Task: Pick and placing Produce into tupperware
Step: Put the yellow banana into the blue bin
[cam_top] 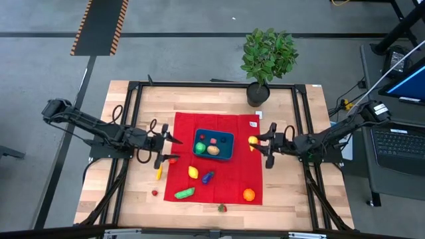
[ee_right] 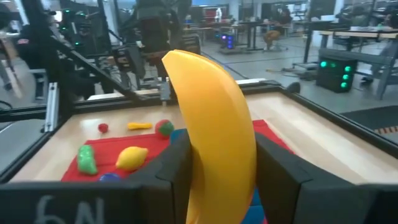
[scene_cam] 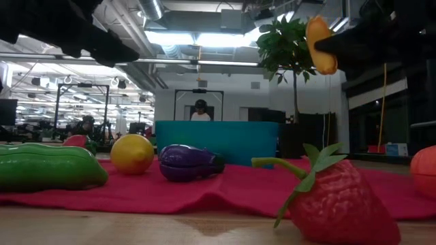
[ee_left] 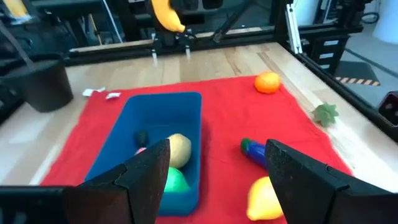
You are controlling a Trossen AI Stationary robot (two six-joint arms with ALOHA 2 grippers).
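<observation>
Produce lies scattered over a red cloth (cam_top: pixel 219 159) on the wooden table (cam_top: pixel 106 192), read here from the left side across in the high view; farthest left, on bare wood, sits a small red piece (cam_top: pixel 155 193) and a thin yellow piece (cam_top: pixel 159 173) lying at the cloth's left edge; above them the left gripper (cam_top: pixel 167 147) hovers at that edge with its fingers spread and nothing between them, as its wrist view confirms; a small red-and-green piece (cam_top: pixel 172 160) lies just beneath it.

On the cloth come next a green cucumber (cam_top: pixel 184 193), a yellow lemon (cam_top: pixel 192 172) and a purple eggplant (cam_top: pixel 208 176), the last two near each other just below the tupperware (cam_top: pixel 229 150); the dark teal-blue container rests in the cloth's upper middle and holds a green piece (cam_top: pixel 200 147), a tan potato-like piece (cam_top: pixel 213 149) and three small red, pink and dark bits I cannot identify.

A strawberry (cam_top: pixel 222 208) sits on the wood just off the cloth's lower edge; an orange (cam_top: pixel 248 194) rests near the lower right corner of the cloth.

To the right of the container, the right gripper (cam_top: pixel 258 142) is raised off the table and pinches a yellow banana (cam_top: pixel 253 141), held upright between its fingers (ee_right: pixel 177 165) in its wrist view; a potted plant (cam_top: pixel 267 56) stands at the table's far edge.
</observation>
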